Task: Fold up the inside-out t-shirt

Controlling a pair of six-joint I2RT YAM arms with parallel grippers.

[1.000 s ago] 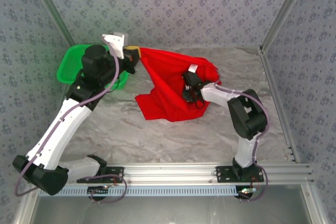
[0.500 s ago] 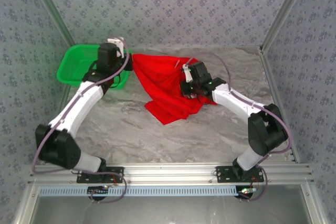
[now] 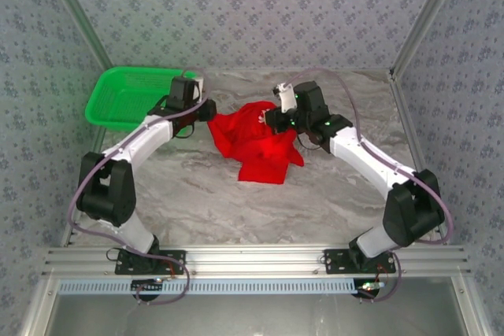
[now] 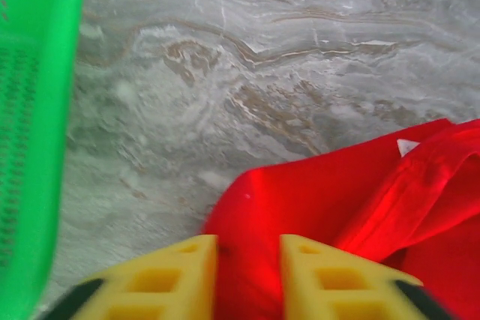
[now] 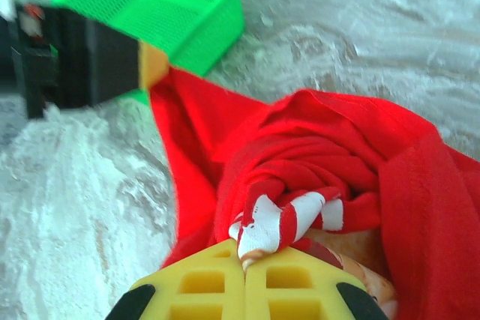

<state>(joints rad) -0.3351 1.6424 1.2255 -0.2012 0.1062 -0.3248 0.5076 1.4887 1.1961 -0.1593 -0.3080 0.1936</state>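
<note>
The inside-out t-shirt point(image 3: 260, 151) hangs in a crumpled red bunch from the right gripper over the marble table, between the two grippers. My left gripper point(image 3: 209, 110) is at the shirt's left edge. Its yellow fingers point(image 4: 176, 275) stand apart, with red cloth point(image 4: 315, 200) lying slack in the gap, and a small white tag point(image 4: 407, 145) shows to the right. My right gripper point(image 3: 272, 120) is at the shirt's top and is shut point(image 5: 244, 260) on a bunched fold of the shirt point(image 5: 420, 185) where white print shows. The left gripper's yellow tip point(image 5: 150, 65) touches the cloth's far corner.
A green mesh basket point(image 3: 130, 96) stands at the back left, just behind the left gripper, and is also seen as a green wall point(image 4: 30, 148) and a rim point(image 5: 165, 5). Patterned walls enclose the table on three sides. Bare marble point(image 3: 205, 194) lies in front of the shirt.
The shirt was stretched in the air between both grippers. The left arm has moved down and the right arm up, the shirt now hangs in a bunch, and the left jaws have opened.
</note>
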